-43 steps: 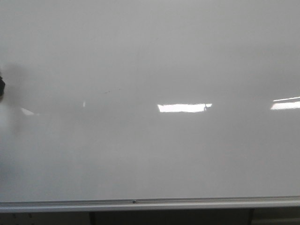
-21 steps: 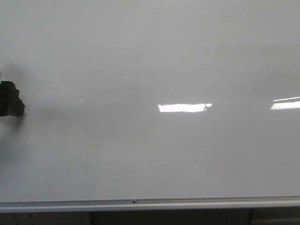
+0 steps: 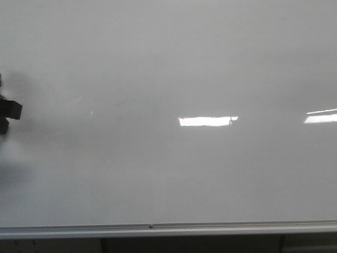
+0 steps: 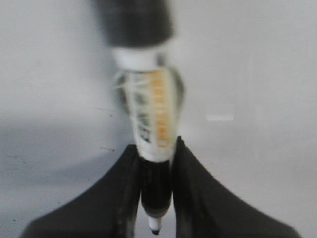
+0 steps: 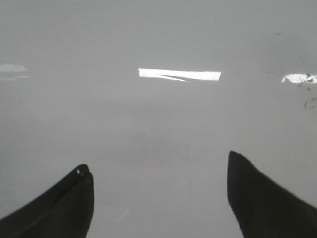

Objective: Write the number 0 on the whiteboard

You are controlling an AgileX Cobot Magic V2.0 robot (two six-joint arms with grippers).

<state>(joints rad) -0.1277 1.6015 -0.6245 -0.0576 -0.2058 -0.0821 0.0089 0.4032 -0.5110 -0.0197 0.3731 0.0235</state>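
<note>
- Glossy white-grey whiteboard (image 3: 174, 63) is filling the front view, its silver edge rail (image 3: 168, 229) running along the bottom; bright rectangular reflections (image 3: 208, 121) are glaring across its middle and at the right edge; no drawn 0 is showing on it in any view, only a few faint specks.
- At the far left edge of the front view a dark piece of the left gripper (image 3: 9, 113) is poking into sight, a soft shadow lying on the board around it.
- Left wrist view: the left gripper (image 4: 156, 198) is pinching a marker (image 4: 151, 114) between its two black fingers (image 4: 119, 198); the marker's white barrel with orange print is looking blurred; its dark tip (image 4: 155, 229) is sticking out low between the fingers; whether the tip is touching the board I cannot tell.
- Right wrist view: the right gripper (image 5: 161, 193) is hanging over bare board with its jaws spread wide and nothing between them; small dark smudges (image 5: 307, 101) are dotting the board off to one side.
</note>
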